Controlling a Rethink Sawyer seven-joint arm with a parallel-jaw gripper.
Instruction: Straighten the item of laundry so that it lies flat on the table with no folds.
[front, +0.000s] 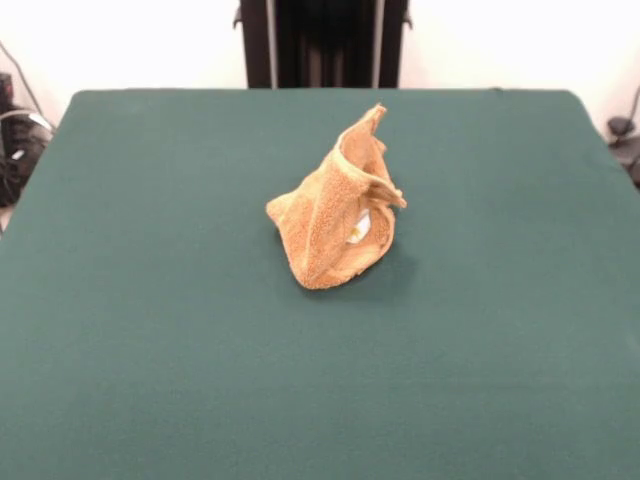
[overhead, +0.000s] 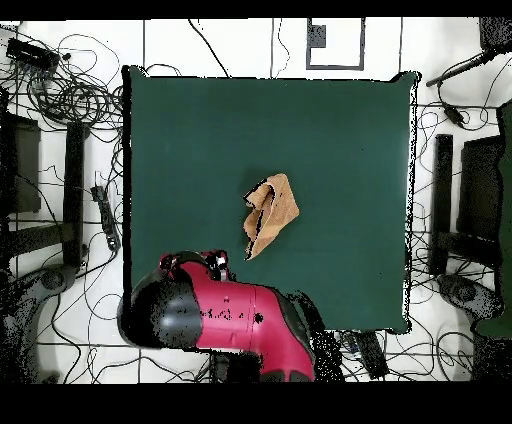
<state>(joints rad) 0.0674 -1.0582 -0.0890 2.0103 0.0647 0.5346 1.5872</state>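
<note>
The orange-tan towel sits crumpled near the middle of the dark green table. It is bunched into a standing heap with a peak pointing up and toward the far side. Folded flaps wrap round a hollow where a bit of white label shows. In the overhead view the towel is a narrow folded shape at the centre of the table. The red and black arm is drawn back over the table's bottom left corner, well apart from the towel. Its gripper does not show in the front view.
The robot's black pedestal stands behind the table's far edge. Cables and dark equipment lie on the floor around the table on all sides.
</note>
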